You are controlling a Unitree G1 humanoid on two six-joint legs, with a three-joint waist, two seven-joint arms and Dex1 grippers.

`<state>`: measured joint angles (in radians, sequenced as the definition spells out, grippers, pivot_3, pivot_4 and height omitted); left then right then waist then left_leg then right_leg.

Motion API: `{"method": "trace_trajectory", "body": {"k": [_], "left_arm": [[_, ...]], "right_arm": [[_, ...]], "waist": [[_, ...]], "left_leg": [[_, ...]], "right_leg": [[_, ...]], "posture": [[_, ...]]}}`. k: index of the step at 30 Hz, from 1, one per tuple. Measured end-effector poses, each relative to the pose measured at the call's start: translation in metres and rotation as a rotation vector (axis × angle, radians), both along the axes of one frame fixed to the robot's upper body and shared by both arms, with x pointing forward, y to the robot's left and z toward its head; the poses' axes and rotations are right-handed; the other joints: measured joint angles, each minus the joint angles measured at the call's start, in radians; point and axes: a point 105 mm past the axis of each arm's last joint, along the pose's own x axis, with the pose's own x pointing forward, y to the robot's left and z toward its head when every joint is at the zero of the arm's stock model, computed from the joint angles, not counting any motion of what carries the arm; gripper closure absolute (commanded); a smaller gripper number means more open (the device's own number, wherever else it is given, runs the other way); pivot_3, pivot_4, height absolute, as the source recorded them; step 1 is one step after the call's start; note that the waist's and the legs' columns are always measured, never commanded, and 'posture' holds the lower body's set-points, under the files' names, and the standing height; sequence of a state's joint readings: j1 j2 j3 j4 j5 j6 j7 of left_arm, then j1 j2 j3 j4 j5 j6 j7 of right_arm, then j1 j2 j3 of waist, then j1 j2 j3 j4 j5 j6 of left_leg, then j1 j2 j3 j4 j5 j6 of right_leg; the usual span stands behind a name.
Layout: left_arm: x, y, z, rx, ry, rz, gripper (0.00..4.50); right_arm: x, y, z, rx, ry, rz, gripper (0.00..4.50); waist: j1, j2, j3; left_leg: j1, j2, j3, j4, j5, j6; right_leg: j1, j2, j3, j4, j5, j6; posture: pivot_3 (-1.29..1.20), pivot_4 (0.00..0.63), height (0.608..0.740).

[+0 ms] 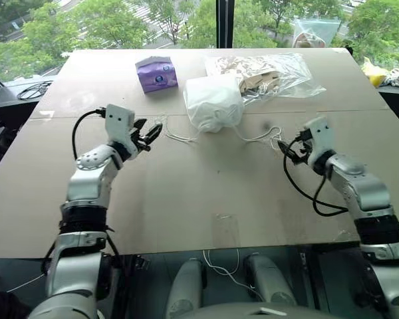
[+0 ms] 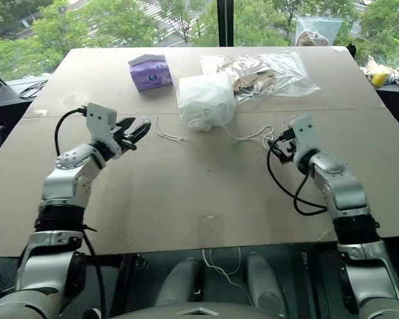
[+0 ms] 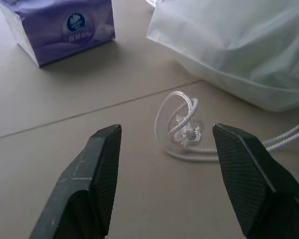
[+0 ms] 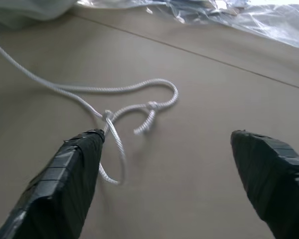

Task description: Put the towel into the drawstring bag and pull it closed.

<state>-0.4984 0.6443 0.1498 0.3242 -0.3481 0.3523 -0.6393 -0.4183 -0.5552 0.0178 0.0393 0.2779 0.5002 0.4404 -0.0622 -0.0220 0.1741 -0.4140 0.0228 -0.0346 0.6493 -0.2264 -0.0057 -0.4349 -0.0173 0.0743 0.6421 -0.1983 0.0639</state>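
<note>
From the head views, the drawstring bag (image 1: 214, 102) sits bulging at the desk's (image 1: 186, 199) centre-back, mouth apparently cinched, so the towel is presumably inside it. Its cords trail toward eight and four o'clock.

Left wrist view: the left gripper (image 3: 167, 174) is spread, empty, aimed at the left cord loop (image 3: 182, 129).

Right wrist view: the right gripper (image 4: 164, 179) is spread beside the right cord knot (image 4: 139, 112), holding nothing.
</note>
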Motion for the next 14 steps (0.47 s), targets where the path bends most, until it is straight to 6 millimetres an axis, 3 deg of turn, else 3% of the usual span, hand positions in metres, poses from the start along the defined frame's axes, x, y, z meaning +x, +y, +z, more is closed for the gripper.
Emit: {"method": "trace_trajectory", "body": {"k": [3, 8, 14], "left_arm": [[-0.017, 0.005, -0.018, -0.002, 0.093, -0.061, 0.93], [-0.061, 0.001, -0.044, 0.007, 0.245, -0.206, 0.93], [-0.083, -0.018, -0.051, 0.018, 0.258, -0.288, 0.93]], "right_arm": [[-0.012, -0.012, -0.004, -0.028, 0.017, 0.068, 0.00], [-0.043, -0.025, -0.022, -0.016, 0.092, 0.214, 0.00], [-0.052, -0.025, -0.009, 0.025, 0.020, 0.310, 0.00]], "waist": [[0.000, 0.000, 0.000], [0.002, -0.001, 0.001], [0.005, -0.001, 0.001]], "left_leg": [[0.000, 0.000, 0.000, 0.000, 0.000, 0.000], [0.000, 0.001, 0.001, 0.000, 0.000, 0.000], [0.003, 0.001, 0.001, 0.004, 0.000, 0.000]], "right_leg": [[0.000, 0.000, 0.000, 0.000, 0.000, 0.000], [0.000, 0.000, 0.000, 0.000, -0.002, -0.002], [0.003, 0.000, 0.001, 0.000, -0.003, -0.003]], "posture": [[0.00, 0.150, 0.740], [0.00, 0.150, 0.740], [0.00, 0.150, 0.740]]}}
